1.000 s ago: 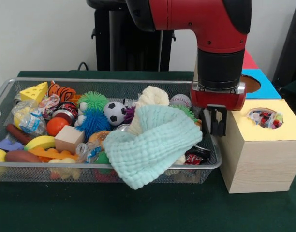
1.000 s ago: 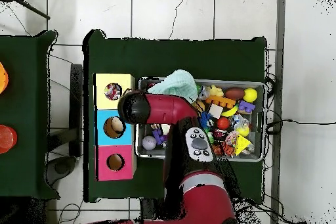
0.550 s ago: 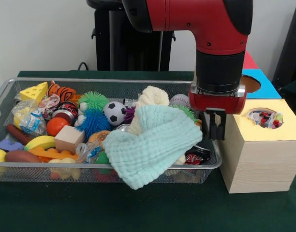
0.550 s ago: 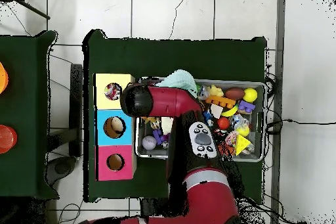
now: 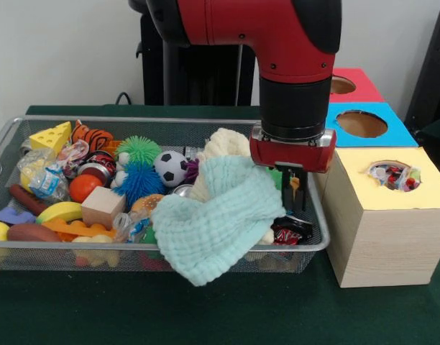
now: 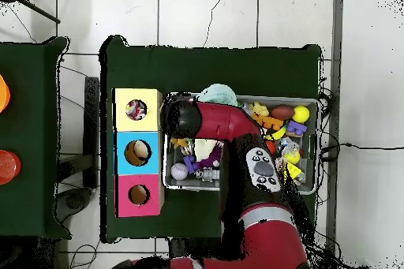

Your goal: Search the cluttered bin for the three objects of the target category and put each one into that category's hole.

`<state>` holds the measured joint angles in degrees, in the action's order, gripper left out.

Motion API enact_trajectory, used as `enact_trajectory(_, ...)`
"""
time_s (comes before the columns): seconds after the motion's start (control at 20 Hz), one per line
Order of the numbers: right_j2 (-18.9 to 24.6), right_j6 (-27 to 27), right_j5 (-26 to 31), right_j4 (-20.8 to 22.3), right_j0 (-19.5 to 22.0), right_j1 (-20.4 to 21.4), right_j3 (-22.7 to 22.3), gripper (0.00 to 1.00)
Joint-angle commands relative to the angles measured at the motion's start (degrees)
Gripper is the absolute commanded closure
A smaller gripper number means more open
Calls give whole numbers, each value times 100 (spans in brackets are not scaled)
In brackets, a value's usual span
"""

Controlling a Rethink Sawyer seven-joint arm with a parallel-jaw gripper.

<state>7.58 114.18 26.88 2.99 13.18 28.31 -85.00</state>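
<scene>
My gripper (image 5: 295, 192) hangs closed and empty inside the right end of the wire bin (image 5: 162, 121), just left of the yellow box (image 5: 392, 223). Directly under it lies a red and black wrapper (image 5: 292, 231). The mint green cloth (image 5: 218, 215) sits against its left side and droops over the bin's front rim. The yellow box's hole (image 5: 395, 175) holds shiny wrapped items. In the overhead view the arm's wrist (image 6: 178, 116) covers the gripper at the bin's end beside the yellow box (image 6: 136, 94).
A cream cloth (image 5: 224, 143), soccer ball (image 5: 170, 167), green and blue spiky balls, wooden cube (image 5: 103, 206), cheese wedge (image 5: 51, 136) and toy foods fill the bin. The blue hole (image 5: 361, 123) and red hole (image 5: 341, 85) lie behind the yellow box.
The arm has swung left, away from the yellow box, carrying the gripper further over the bin's right end. The mint cloth has shifted slightly left.
</scene>
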Motion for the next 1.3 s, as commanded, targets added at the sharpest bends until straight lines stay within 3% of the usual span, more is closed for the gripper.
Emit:
enact_trajectory(0.05, 231, -131, 588, 273, 12, 15, -143, 0)
enact_trajectory(0.75, 179, -166, 928, 233, -39, 79, -56, 0)
enact_trajectory(0.85, 97, 147, 1121, 23, -38, 100, -101, 0)
enact_trajectory(1.05, 291, -284, 905, 199, 224, -21, 63, 0)
enact_trajectory(1.3, 349, -422, 1271, 194, 313, 260, -16, 0)
